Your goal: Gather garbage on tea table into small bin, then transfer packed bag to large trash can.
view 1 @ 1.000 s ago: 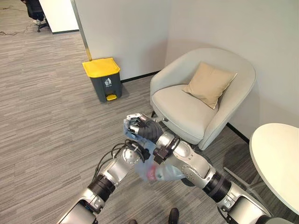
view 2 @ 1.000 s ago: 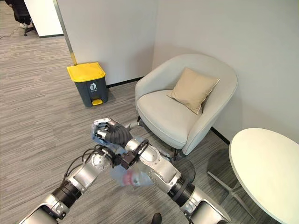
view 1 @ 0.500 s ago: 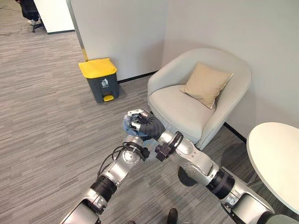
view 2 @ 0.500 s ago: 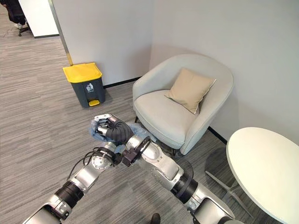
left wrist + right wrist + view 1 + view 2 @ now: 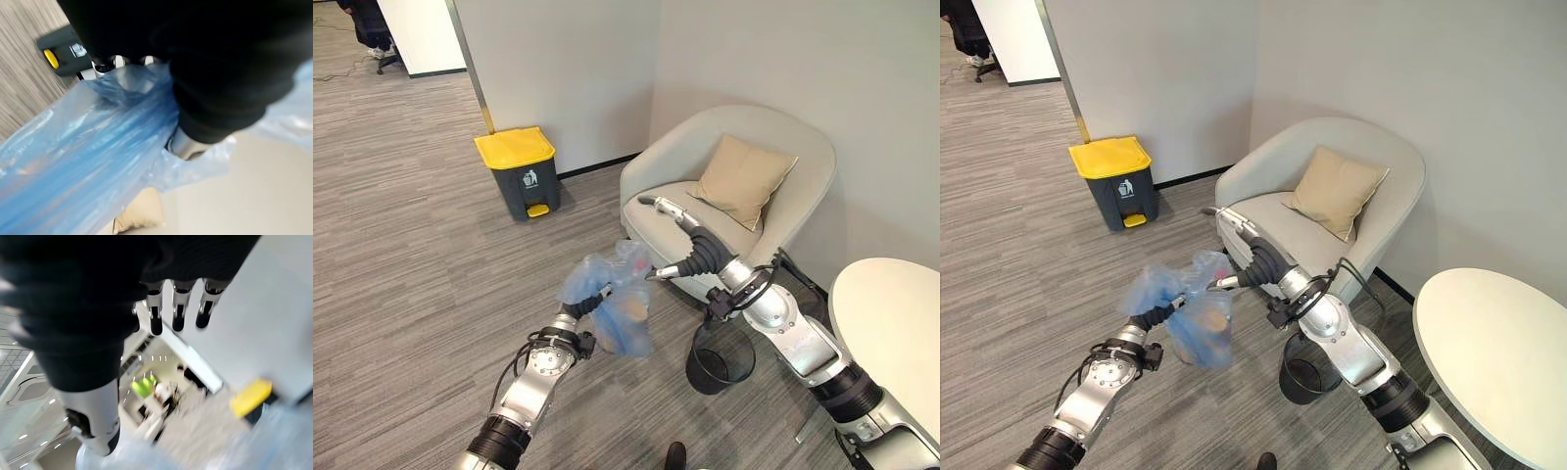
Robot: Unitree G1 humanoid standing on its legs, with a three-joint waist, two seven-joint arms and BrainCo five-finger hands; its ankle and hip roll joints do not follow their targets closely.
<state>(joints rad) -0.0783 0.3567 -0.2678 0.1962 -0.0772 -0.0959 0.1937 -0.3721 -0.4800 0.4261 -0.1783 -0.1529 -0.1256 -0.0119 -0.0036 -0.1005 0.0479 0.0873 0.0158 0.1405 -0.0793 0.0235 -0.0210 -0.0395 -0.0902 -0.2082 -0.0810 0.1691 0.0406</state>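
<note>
The right robot hand (image 5: 677, 223) lets go and lifts away, fingers straight and empty; now the left robot hand (image 5: 1157, 314) alone grips the blue bag (image 5: 612, 299) hanging above the floor, well short of the yellow-lidded trash can (image 5: 519, 169).

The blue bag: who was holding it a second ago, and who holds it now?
A second ago both hands were bunched together on the blue bag. Now the right hand has let go and risen towards the armchair, fingers straight, while the left hand alone grips the bag's gathered neck and it hangs free. The yellow-lidded trash can, black small bin and armchair stay put.
</note>
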